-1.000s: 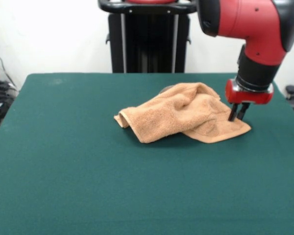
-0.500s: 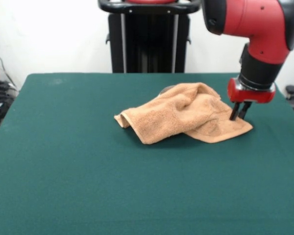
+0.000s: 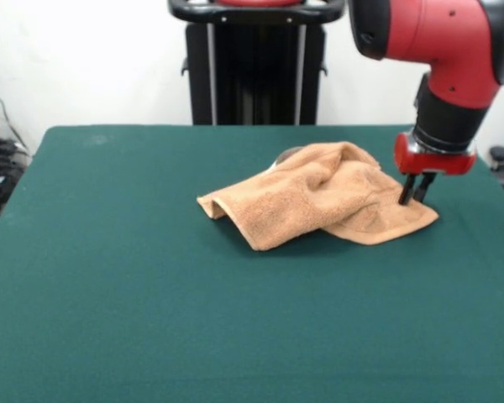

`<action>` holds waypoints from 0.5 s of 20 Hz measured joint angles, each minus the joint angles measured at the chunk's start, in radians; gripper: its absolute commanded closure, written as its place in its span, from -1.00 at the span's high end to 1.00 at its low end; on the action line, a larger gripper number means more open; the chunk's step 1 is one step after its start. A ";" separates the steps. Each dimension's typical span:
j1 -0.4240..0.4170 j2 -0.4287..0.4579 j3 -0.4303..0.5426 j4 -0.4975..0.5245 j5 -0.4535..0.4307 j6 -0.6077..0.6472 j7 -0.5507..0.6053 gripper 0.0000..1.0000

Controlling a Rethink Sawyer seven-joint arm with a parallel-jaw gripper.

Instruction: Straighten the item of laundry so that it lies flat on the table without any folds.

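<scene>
In the front view, the towel point(image 3: 319, 204) lies on the green table point(image 3: 151, 302), in a crumpled heap and not flat. It is in the right half of the table, nearer to the far edge than to the near edge. The cloth is folded over itself: one thick fold goes to the left and ends in a rolled corner, and a second, thinner layer lies under it and reaches out to the right, where it ends in a flat corner on the table. At the top of the heap the cloth rises into a small hump. A woven band shows faintly along the lower right edge.

The red and black arm point(image 3: 441, 50) comes down from the upper right. Its gripper point(image 3: 417, 191) stands upright at the right corner of the towel, with the two dark fingers point(image 3: 406, 190) pointing down. The fingers are very near to each other and their tips are at the towel's surface, so they seem to pinch the cloth at that corner. The corner itself is low, on the table or just above it.

Behind the towel, past the far edge of the table, stands a black pedestal point(image 3: 254, 67).
</scene>
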 measured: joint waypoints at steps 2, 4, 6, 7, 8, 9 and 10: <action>-0.001 -0.003 0.007 0.000 0.000 0.000 0.000 -1.00; -0.001 -0.005 0.011 0.000 0.002 0.000 0.000 -1.00; -0.001 -0.008 0.021 0.000 0.005 0.000 0.000 -1.00; -0.001 -0.009 0.025 0.000 0.007 0.000 0.000 -1.00; -0.001 -0.012 0.032 0.000 0.010 0.000 0.000 -1.00; -0.001 -0.013 0.036 0.000 0.013 0.000 0.000 -1.00; -0.001 -0.015 0.044 0.000 0.019 0.000 0.000 -1.00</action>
